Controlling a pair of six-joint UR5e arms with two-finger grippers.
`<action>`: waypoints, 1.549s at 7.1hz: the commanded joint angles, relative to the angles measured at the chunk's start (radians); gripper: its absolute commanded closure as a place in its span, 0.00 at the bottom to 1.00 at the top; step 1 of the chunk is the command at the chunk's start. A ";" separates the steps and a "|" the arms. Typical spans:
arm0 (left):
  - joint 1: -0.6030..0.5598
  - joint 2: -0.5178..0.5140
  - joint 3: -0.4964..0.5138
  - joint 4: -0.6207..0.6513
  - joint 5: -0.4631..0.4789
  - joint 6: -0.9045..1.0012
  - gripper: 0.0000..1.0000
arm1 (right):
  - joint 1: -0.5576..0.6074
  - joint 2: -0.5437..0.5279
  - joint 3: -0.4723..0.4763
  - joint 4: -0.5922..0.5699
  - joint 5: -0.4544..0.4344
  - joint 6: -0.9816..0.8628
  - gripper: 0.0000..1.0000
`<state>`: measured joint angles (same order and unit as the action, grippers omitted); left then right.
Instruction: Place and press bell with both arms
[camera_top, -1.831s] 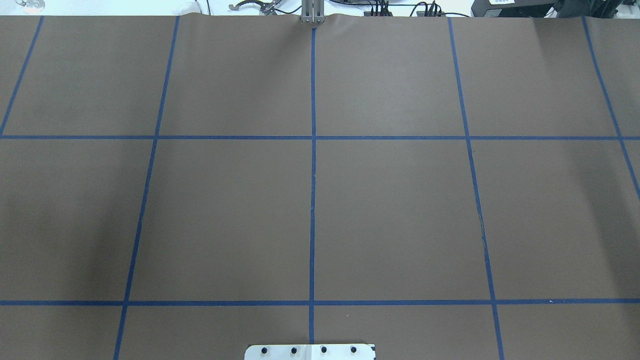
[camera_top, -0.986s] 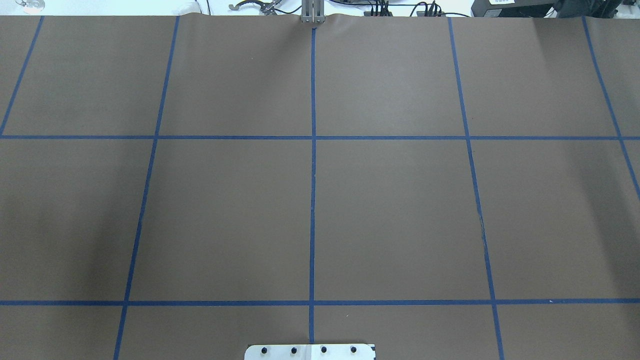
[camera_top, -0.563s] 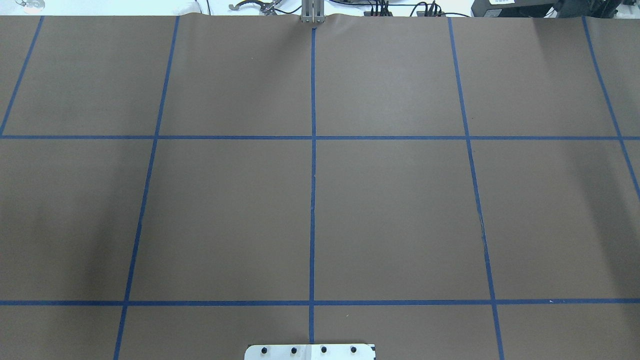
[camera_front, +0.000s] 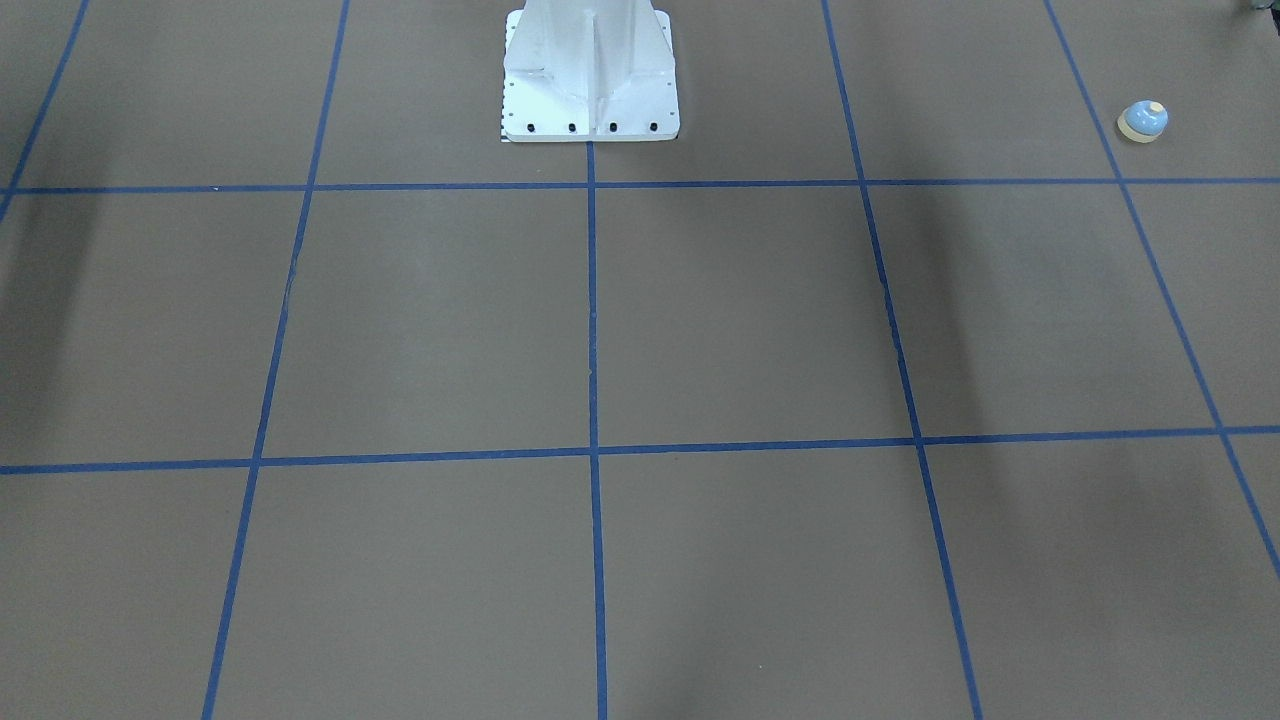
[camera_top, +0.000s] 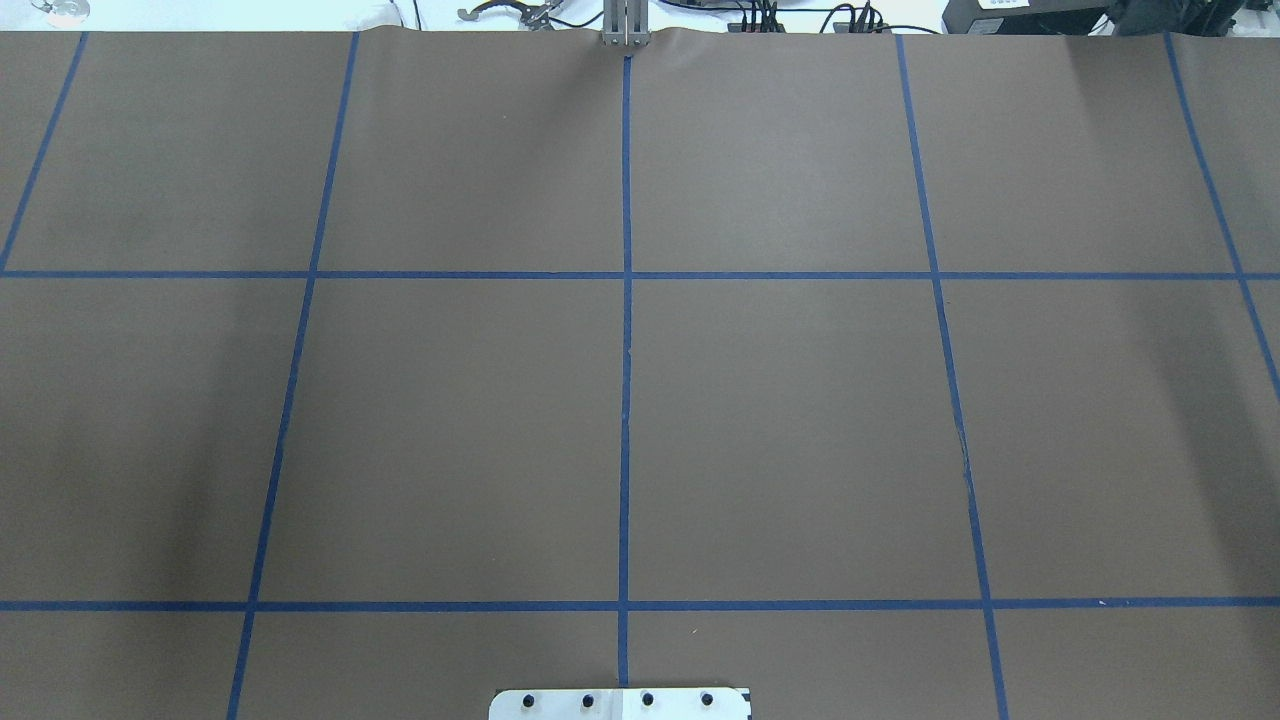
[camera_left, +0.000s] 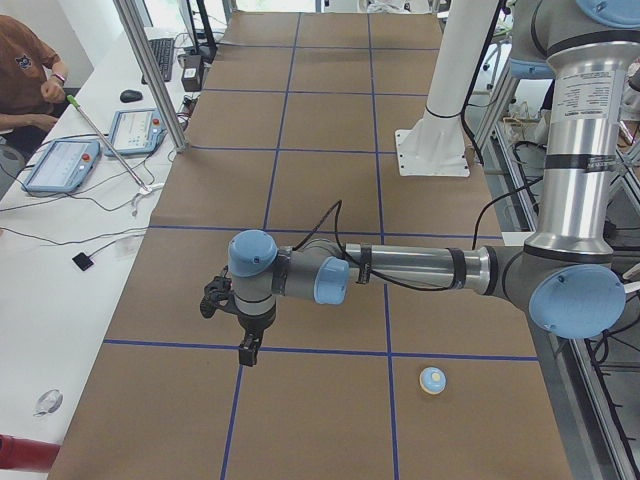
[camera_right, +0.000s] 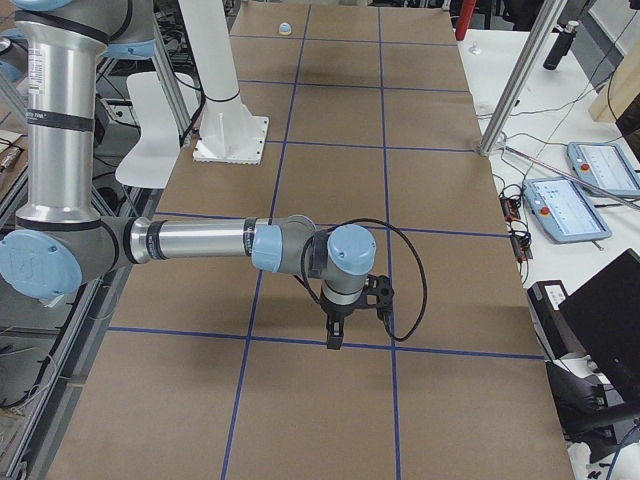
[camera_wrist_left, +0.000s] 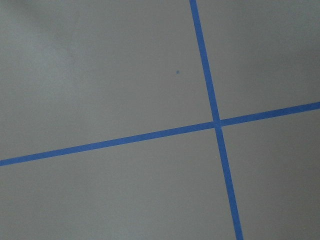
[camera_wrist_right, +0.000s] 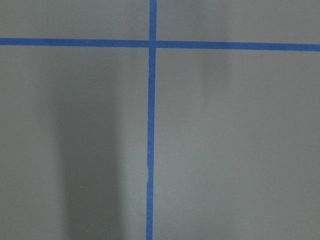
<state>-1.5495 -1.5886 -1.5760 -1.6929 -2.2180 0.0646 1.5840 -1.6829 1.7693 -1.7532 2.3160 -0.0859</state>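
Observation:
The light-blue bell (camera_left: 432, 380) with its cream base and button stands upright on the brown table, near my side at the table's left end. It also shows in the front-facing view (camera_front: 1143, 121) and far off in the exterior right view (camera_right: 285, 28). My left gripper (camera_left: 247, 352) hangs fingers-down above a blue tape crossing, apart from the bell. My right gripper (camera_right: 335, 338) hangs fingers-down over a tape line at the other end. Both show only in side views, and both are open. Both wrist views show only bare table and tape.
The white bolted pedestal (camera_front: 590, 80) stands at the table's middle on my side. A metal frame post (camera_left: 150, 80) rises at the far edge. Beyond it a white bench holds tablets (camera_left: 60, 165) and cables, with a seated person (camera_left: 25, 70).

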 joint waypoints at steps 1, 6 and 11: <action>0.000 -0.001 -0.009 0.001 0.000 -0.002 0.00 | 0.001 -0.005 0.013 -0.006 -0.001 0.003 0.00; 0.000 0.051 -0.065 0.036 0.001 -0.050 0.00 | 0.037 -0.043 0.045 -0.006 -0.014 0.009 0.00; 0.002 0.044 -0.278 0.251 0.194 -0.516 0.00 | 0.037 -0.063 0.065 0.000 -0.023 0.009 0.00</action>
<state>-1.5484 -1.5458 -1.8075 -1.4564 -2.0691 -0.2896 1.6205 -1.7407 1.8200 -1.7555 2.3022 -0.0765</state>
